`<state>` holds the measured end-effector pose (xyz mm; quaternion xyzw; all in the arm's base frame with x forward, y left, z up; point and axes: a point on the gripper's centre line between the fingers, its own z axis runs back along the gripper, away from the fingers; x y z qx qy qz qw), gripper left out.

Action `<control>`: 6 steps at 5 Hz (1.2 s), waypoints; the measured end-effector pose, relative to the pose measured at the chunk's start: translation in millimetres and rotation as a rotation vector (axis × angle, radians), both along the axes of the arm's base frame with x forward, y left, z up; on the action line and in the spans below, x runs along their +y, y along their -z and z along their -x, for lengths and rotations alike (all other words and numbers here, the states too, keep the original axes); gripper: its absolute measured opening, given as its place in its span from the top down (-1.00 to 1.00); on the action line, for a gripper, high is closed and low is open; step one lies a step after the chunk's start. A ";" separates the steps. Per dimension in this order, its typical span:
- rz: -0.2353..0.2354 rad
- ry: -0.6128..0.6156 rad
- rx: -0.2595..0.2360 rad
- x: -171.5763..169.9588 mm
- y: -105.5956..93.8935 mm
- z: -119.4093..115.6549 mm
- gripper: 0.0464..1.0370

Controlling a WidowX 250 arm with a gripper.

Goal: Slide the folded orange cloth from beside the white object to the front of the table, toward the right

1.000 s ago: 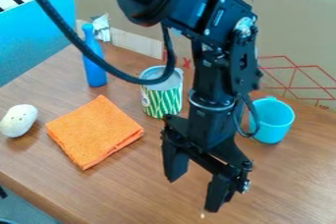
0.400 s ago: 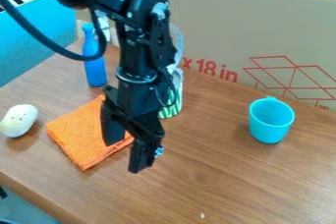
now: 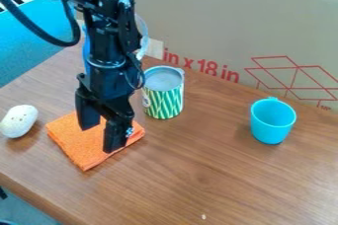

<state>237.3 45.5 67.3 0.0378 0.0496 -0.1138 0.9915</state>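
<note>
The black gripper (image 3: pixel 100 137) hangs over the folded orange cloth (image 3: pixel 82 151), its two fingers spread with nothing between them. Whether the fingertips touch the cloth, I cannot tell. Left of the cloth lies a white, speckled oval object (image 3: pixel 19 121). A can with green and white stripes (image 3: pixel 163 95) stands behind and to the right of the gripper. The blue bottle (image 3: pixel 86 51) is mostly hidden behind the arm. On the right side stands a light blue cup (image 3: pixel 272 123), upright.
A large cardboard panel (image 3: pixel 218 26) with red print runs along the back of the wooden table (image 3: pixel 218 169). At the left rear is a blue panel (image 3: pixel 36 36). The table's front edge slants across the lower left.
The arm and gripper have moved left, from the middle of the table to above the orange cloth. The striped can has come into fuller view, while the bottle is now mostly covered.
</note>
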 end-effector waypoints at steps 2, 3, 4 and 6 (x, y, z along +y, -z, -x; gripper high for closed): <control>-0.034 -0.028 0.018 22.9 8.9 -22.7 -0.93; -0.063 -0.024 0.048 25.5 15.1 -32.1 -0.93; -0.066 -0.053 0.116 24.2 31.3 -30.8 -0.93; -0.081 -0.023 0.144 5.8 43.8 -34.1 -0.93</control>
